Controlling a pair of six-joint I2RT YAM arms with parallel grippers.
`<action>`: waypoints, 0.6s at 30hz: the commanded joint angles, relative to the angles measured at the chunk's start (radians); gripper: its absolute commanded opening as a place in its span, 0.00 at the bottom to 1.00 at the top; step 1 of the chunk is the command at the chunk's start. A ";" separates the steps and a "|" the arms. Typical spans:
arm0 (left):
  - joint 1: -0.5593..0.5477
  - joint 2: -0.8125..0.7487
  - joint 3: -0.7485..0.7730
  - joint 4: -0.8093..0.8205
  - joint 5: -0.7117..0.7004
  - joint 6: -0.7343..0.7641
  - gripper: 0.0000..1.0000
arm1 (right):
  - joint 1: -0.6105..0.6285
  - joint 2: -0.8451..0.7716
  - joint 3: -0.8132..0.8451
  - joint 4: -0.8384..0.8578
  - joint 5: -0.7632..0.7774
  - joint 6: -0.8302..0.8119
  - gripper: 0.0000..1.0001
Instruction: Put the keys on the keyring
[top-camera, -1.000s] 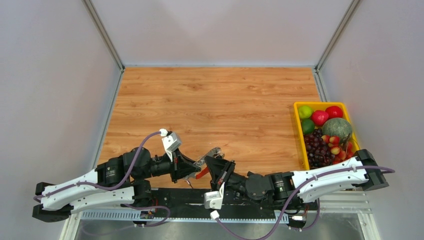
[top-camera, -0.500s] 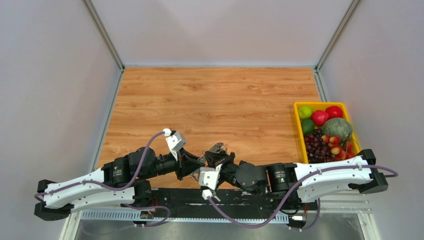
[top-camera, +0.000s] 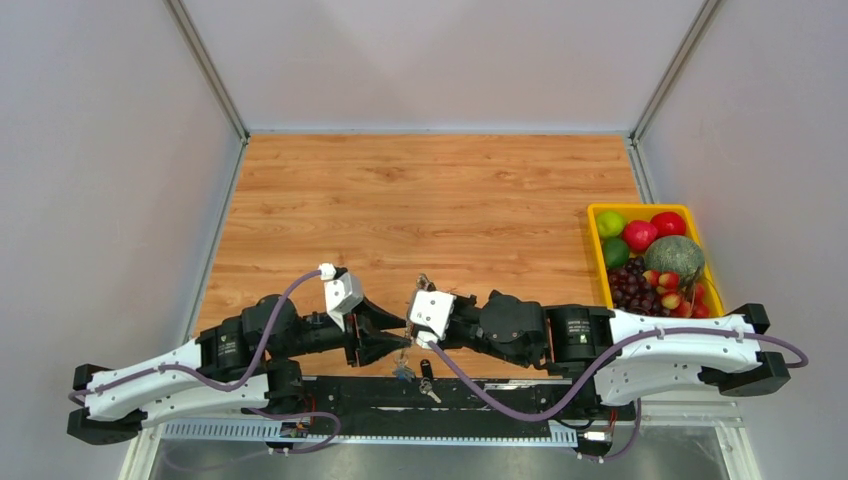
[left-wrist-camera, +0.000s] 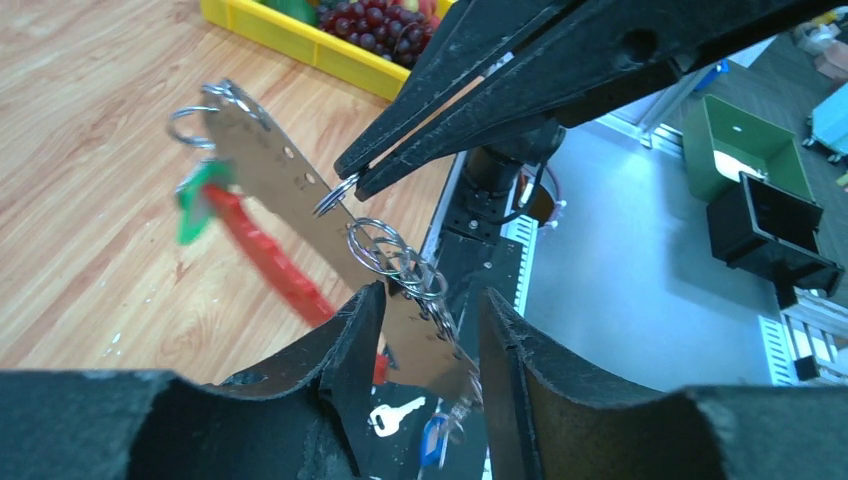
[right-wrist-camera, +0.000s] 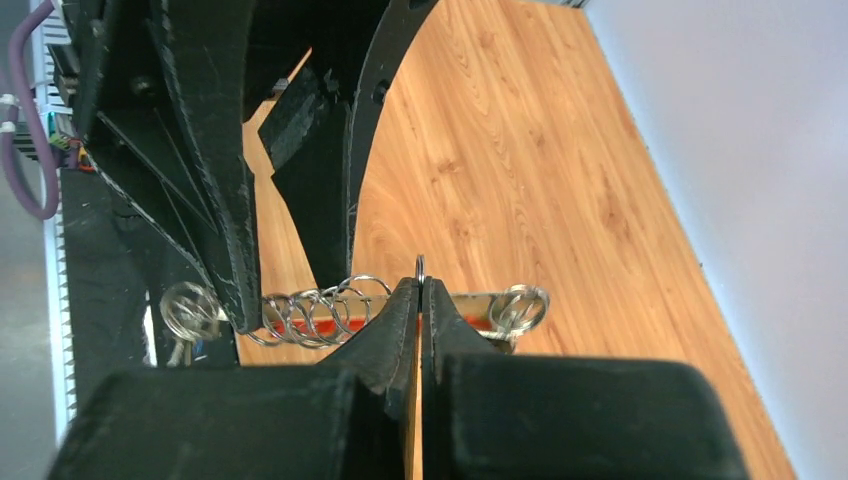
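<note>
The left fingers (left-wrist-camera: 350, 345) have just parted, freeing the keyring (left-wrist-camera: 268, 250), which now hangs at the desk's (top-camera: 440, 200) near edge from the closed right fingers (right-wrist-camera: 390, 335), while the keys (left-wrist-camera: 396, 414) lie loose beneath, still unthreaded.

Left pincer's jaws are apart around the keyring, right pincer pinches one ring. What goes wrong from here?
1. The keyring hangs in the air by one thin ring in the right pincer. With the left pincer loose around it, it may swing or slip out.
2. The keys lie on the dark base below; a dropped keyring could scatter them.
3. The pincer tips sit close and may collide.
</note>
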 joint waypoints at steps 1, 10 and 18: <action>0.002 -0.019 0.039 0.051 0.063 0.043 0.49 | -0.009 -0.039 0.060 -0.041 -0.049 0.073 0.00; 0.003 -0.048 0.071 0.039 0.029 0.098 0.56 | -0.010 -0.047 0.133 -0.145 -0.143 0.124 0.00; 0.003 -0.048 0.035 0.152 0.057 0.162 0.57 | -0.010 -0.008 0.215 -0.221 -0.241 0.181 0.00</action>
